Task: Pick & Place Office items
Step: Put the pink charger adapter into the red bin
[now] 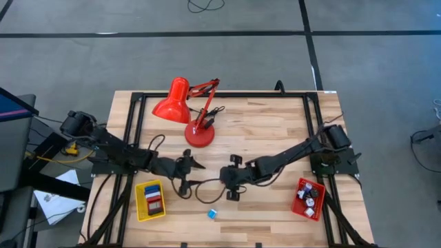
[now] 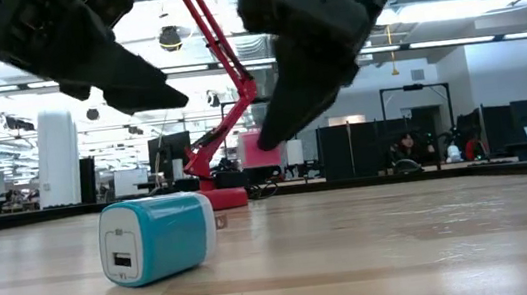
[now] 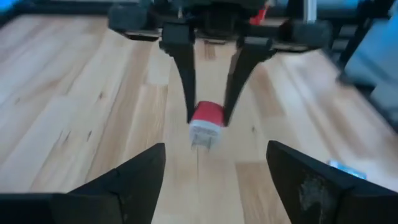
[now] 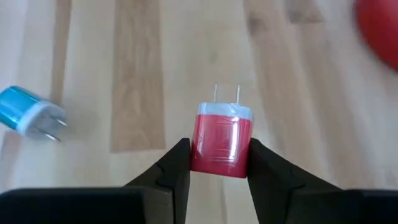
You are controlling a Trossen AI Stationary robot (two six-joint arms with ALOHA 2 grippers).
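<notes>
My right gripper (image 4: 221, 148) is shut on a small red charger plug (image 4: 222, 140) with a white face and two prongs. In the high view it (image 1: 224, 178) is over the table's middle. My left gripper (image 3: 216, 148) is open and faces it from the left (image 1: 195, 164), touching nothing. The left wrist view shows the red plug (image 3: 206, 118) between the right arm's fingers. A blue and white charger plug (image 1: 212, 214) lies on its side on the table near the near edge (image 2: 159, 239) (image 4: 28, 115). Both grippers hang above it in the low view. My right gripper pinches the red plug by the two side faces of its red body (image 4: 205, 155), near the end away from the prongs. The fingers (image 4: 177, 165) slant down from the table's right. The plug is lifted clear, its white face and prongs (image 4: 227, 93) pointing away from the gripper.
A red desk lamp (image 1: 187, 109) stands at the table's far middle. A yellow tray (image 1: 140, 204) with small items sits near left, a red tray (image 1: 298, 200) with small items near right. An arm's own dark cable (image 1: 200, 184) loops above the wood between the grippers.
</notes>
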